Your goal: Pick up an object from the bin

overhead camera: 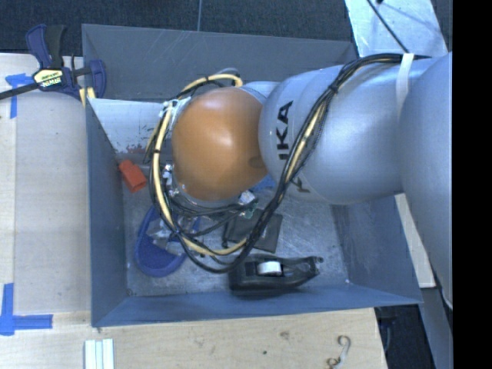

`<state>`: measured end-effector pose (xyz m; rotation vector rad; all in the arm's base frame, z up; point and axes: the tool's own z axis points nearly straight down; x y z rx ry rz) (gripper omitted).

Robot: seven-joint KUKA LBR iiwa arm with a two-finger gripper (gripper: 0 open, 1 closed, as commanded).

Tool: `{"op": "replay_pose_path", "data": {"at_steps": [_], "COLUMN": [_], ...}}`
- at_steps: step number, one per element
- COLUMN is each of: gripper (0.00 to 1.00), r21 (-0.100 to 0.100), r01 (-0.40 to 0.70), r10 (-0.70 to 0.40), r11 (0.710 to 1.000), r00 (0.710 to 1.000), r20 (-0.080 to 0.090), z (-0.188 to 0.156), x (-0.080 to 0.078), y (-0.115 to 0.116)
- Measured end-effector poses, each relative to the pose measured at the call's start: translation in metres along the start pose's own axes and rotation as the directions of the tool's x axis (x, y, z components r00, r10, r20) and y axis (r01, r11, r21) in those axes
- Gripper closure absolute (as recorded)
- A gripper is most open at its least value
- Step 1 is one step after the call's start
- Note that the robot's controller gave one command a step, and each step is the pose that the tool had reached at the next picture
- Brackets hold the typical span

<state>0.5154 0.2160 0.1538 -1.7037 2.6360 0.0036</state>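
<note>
Gripper [175, 223]: low in the left half of the bin [104, 229], hanging straight down from the wrist. Whether it is apart or together I cannot tell, because the wrist parts hide it from above.
Orange cover [215, 144]: a round dome on the wrist, turned up toward the camera. From this I judge that the wrist points nearly vertically at the floor of the bin.
Cables [157, 179]: yellow and black loops hang around the cover and fall down to the gripper, covering its working end.
Arm [361, 129]: a thick silver body that comes in from the right and crosses the right half of the bin.
Blue thing [157, 250]: a rounded, scoop-like piece on the floor near the lower left corner. Its upper edge lies just under the gripper and the rest spreads out below and to the left. It is the nearest thing to the gripper.
Orange block [132, 174]: small, against the left wall, to the left of the cover and apart from the gripper.
Black tape dispenser [275, 274]: it lies flat along the lower wall with a white roll in it, to the right of the gripper and below it.
Holding: nothing can be seen in the gripper, so I do not say that it holds anything.
Reason for the pose: in my judgement the straight-down posture suits a grasp from above, with the blue thing as the likely candidate.
</note>
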Motion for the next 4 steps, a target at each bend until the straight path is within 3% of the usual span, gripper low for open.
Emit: {"op": "replay_pose_path", "data": {"at_steps": [1,2,3,4], "gripper": [0.0,0.0,1.0,1.0], "r21": [0.0,-0.002,0.005,0.007], "r01": [-0.002,-0.036,-0.036,-0.014], "r10": [0.002,0.036,0.036,0.014], "r11": [1.0,0.999,0.999,1.0], "r00": [1.0,0.999,0.999,1.0], "r20": [-0.002,-0.004,0.005,0.006], "z": [0.001,0.082,0.074,-0.053], "x": [0.001,-0.015,-0.018,-0.035], "y": [-0.001,-0.031,-0.032,-0.016]}}
